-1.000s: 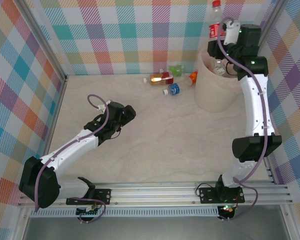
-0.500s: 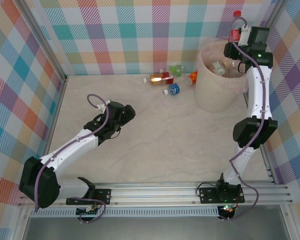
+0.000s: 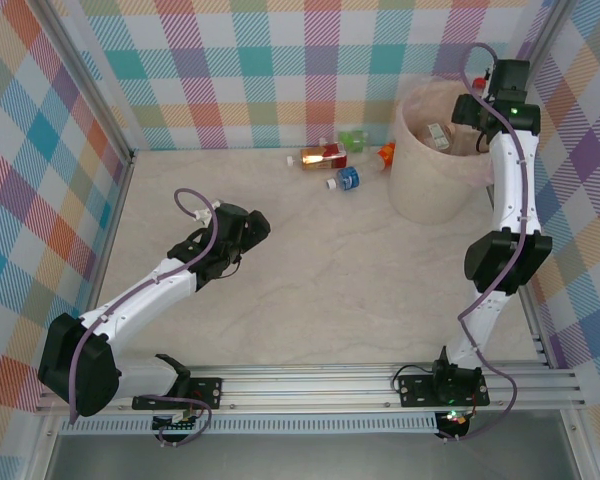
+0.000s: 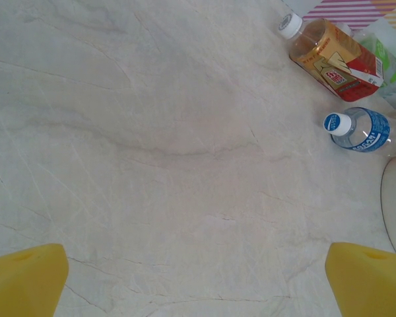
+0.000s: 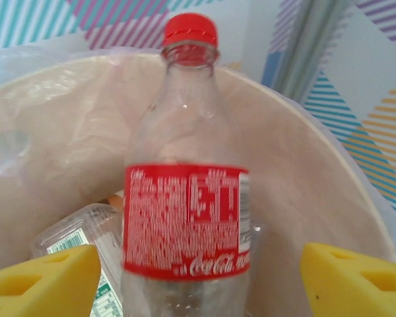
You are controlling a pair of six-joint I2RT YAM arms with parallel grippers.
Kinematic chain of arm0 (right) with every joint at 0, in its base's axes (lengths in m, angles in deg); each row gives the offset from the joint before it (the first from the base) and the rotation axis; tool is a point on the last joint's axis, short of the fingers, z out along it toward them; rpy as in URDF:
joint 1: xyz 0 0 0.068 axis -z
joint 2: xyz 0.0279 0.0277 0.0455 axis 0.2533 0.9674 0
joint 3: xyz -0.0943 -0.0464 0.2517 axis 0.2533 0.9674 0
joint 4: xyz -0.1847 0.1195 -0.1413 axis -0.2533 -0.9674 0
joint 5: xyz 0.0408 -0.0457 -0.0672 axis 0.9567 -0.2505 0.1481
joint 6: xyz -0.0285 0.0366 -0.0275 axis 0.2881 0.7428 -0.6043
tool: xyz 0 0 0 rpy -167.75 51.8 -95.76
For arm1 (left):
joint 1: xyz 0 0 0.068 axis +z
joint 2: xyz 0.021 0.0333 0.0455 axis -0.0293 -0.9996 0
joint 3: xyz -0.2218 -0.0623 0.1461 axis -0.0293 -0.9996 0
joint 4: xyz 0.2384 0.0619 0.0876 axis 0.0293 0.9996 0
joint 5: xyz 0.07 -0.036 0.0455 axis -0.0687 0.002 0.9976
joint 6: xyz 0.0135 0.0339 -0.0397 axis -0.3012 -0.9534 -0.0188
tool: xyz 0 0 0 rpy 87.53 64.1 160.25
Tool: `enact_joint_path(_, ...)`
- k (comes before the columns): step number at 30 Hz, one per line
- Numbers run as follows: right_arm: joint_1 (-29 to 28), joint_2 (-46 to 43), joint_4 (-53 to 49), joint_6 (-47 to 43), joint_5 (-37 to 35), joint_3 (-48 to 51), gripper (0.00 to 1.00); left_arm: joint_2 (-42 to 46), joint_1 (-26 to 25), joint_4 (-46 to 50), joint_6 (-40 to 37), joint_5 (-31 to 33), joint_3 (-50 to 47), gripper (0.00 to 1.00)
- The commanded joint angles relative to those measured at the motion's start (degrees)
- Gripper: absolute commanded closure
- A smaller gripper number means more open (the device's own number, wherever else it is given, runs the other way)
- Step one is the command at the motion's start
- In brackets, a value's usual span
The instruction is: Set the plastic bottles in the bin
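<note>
Bin wall (image 5: 310, 165) behind, right pincer (image 5: 201, 264) gapes around red-capped bottle (image 5: 185, 218); left pincer (image 4: 197, 264) gapes empty.

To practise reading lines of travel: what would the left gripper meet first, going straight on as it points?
Probably the bare table: the left gripper faces it, with the bottles off to one side.

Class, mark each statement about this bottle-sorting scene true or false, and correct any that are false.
1. Between the fingers of the right gripper stands a red-capped bottle. True.
2. The left gripper grips a bottle. False: its fingers are open above bare table.
3. Every bottle is in the bin. False: some bottles lie on the table.
4. A blue-labelled bottle lies on the table. True.
5. The bin lies on its side. False: it stands upright.
</note>
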Motion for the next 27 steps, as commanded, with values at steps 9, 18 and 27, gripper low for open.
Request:
enact_joint_path(9, 0.47, -2.14, -2.8, 4.88, -0.22, -1.35, 0.13, -0.43, 0.86, -0.13, -0.47, 0.08, 1.19, 0.0)
enact_joint_path(18, -0.62, -5.43, -1.0, 3.55, 10.32, 0.73, 0.08, -0.66, 0.81, -1.13, -0.81, -0.9, 0.94, 0.0)
enact_joint_path(27, -5.66, -6.92, -1.11, 3.1, 14.07, -0.44, 0.04, -3.34, 0.84, -7.51, -4.11, -7.44, 1.46, 0.0)
